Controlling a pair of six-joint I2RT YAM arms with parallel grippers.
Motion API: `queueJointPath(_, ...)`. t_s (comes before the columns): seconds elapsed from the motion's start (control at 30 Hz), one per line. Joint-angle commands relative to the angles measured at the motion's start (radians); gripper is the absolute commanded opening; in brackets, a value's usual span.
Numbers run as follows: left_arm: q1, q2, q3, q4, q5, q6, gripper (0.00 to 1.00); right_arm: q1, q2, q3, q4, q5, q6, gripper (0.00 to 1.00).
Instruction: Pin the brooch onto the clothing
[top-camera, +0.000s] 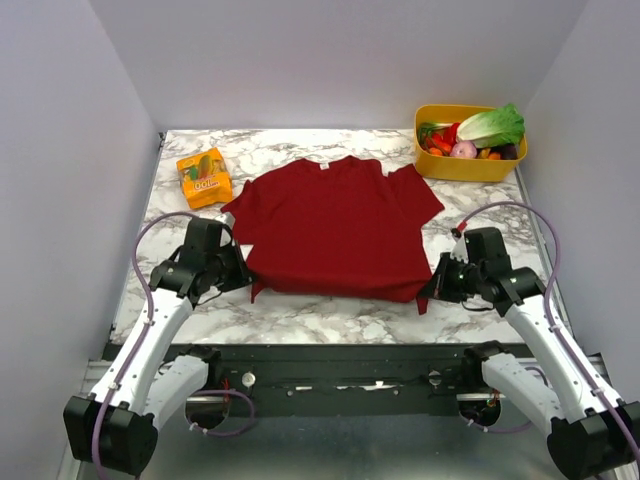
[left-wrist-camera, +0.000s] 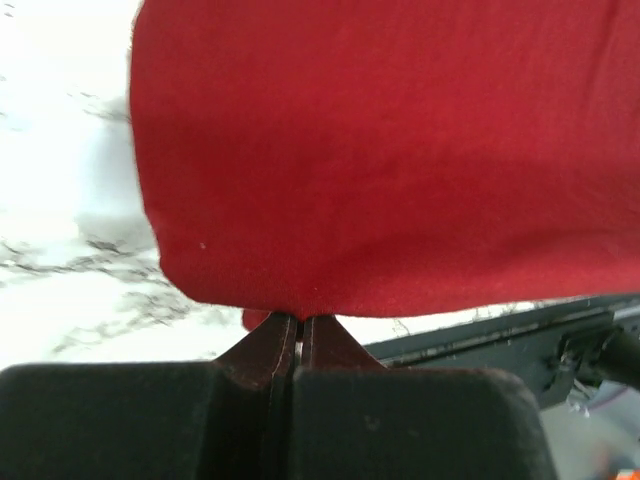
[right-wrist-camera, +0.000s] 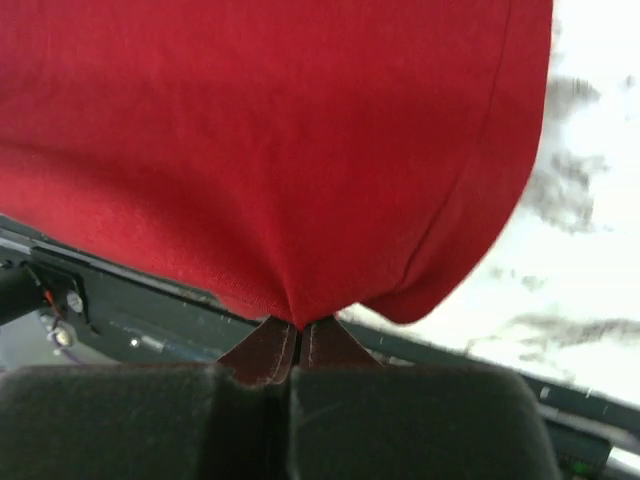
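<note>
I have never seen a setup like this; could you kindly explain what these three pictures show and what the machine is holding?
This is a robot with two white arms bolted at the near edge of a marble table. The wide picture comes from a fixed camera above and behind the arms. The two close-ups come from a camera on each wrist, looking along its fingers. A dark red T-shirt lies spread on the table. Beyond it stand an orange box on the left and a yellow bin of vegetables on the right. The left gripper and the right gripper are each shut on a near corner of the shirt. No brooch shows in any picture.
</note>
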Motion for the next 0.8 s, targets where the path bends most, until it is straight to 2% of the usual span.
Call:
queueJointPath(0.0, -0.063, -0.014, 0.053, -0.094, -0.066, -0.072, 0.00, 0.002, -0.006, 0.000, -0.162, 0.006, 0.097, 0.01)
queueJointPath(0.17, -0.066, -0.002, 0.010, -0.164, -0.031, -0.068, 0.00, 0.002, -0.013, -0.028, -0.229, -0.006, 0.072, 0.01)
queueJointPath(0.3, -0.067, -0.015, 0.032, -0.218, -0.005, -0.057, 0.00, 0.002, -0.003, -0.004, -0.275, -0.052, 0.032, 0.06)
queueJointPath(0.43, -0.070, -0.052, 0.069, -0.299, 0.011, -0.043, 0.02, 0.002, -0.004, 0.027, -0.379, -0.116, -0.015, 0.17)
queueJointPath(0.47, -0.070, -0.063, 0.073, -0.319, 0.012, -0.037, 0.08, 0.003, -0.004, 0.044, -0.404, -0.129, -0.028, 0.20)
queueJointPath(0.5, -0.070, -0.083, 0.090, -0.363, 0.012, -0.033, 0.29, 0.003, -0.003, 0.053, -0.428, -0.149, -0.058, 0.22)
queueJointPath(0.57, -0.070, -0.101, 0.121, -0.404, -0.002, -0.016, 0.49, 0.003, -0.015, 0.082, -0.497, -0.220, -0.103, 0.44)
queueJointPath(0.6, -0.070, -0.110, 0.168, -0.436, -0.020, -0.010, 0.65, 0.002, -0.024, 0.123, -0.510, -0.237, -0.124, 0.54)
queueJointPath(0.63, -0.070, -0.112, 0.193, -0.445, -0.060, -0.005, 0.74, 0.002, -0.029, 0.150, -0.528, -0.244, -0.132, 0.72)
queueJointPath(0.7, -0.070, -0.089, 0.263, -0.448, -0.089, 0.022, 0.84, 0.003, -0.023, 0.235, -0.531, -0.215, -0.161, 0.87)
queueJointPath(0.77, -0.070, -0.066, 0.289, -0.427, -0.107, 0.036, 0.86, 0.002, 0.009, 0.273, -0.492, -0.189, -0.161, 0.99)
